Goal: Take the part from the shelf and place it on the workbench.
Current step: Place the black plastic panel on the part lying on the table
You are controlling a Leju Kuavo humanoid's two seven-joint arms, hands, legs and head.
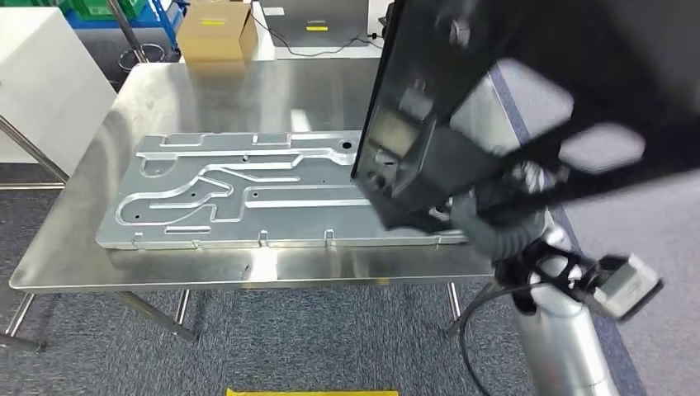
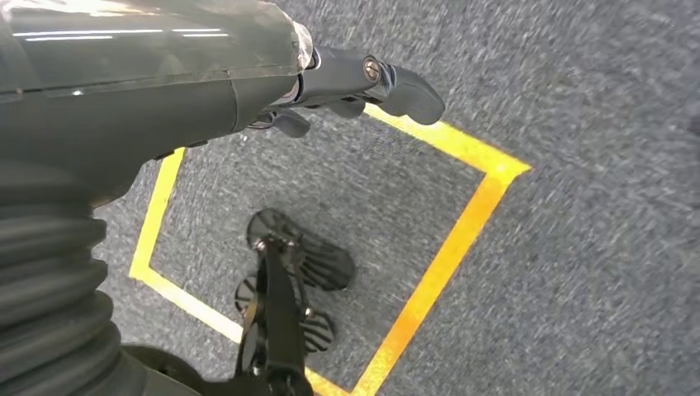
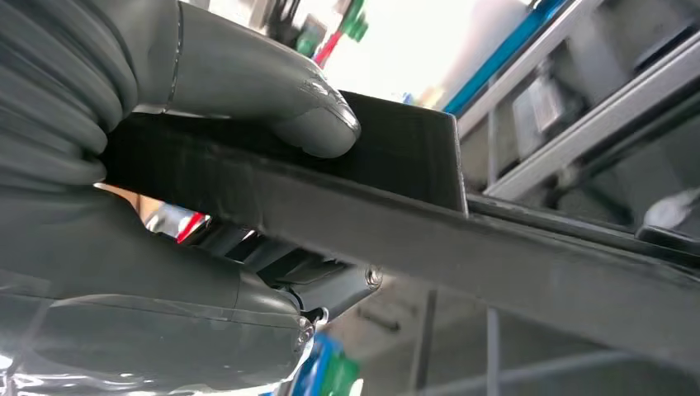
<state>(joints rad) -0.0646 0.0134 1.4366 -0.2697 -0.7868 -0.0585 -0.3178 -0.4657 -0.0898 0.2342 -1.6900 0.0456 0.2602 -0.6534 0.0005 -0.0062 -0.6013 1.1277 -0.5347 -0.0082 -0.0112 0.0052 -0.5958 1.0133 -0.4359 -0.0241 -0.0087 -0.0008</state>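
Observation:
A large black plastic part hangs tilted above the right end of the steel workbench, close to the head camera and blurred. My right hand grips it from below at its lower edge. In the right wrist view the grey thumb presses on one face of the part's black flat edge and the darker fingers clamp the other face. My left hand hangs beside my body over the carpet and holds nothing, its fingers loosely apart.
A big grey machined metal plate lies across the workbench's middle. A cardboard box and a dark case stand behind the bench, a white cabinet at its left. Yellow floor tape marks the carpet. Shelf rails show behind the part.

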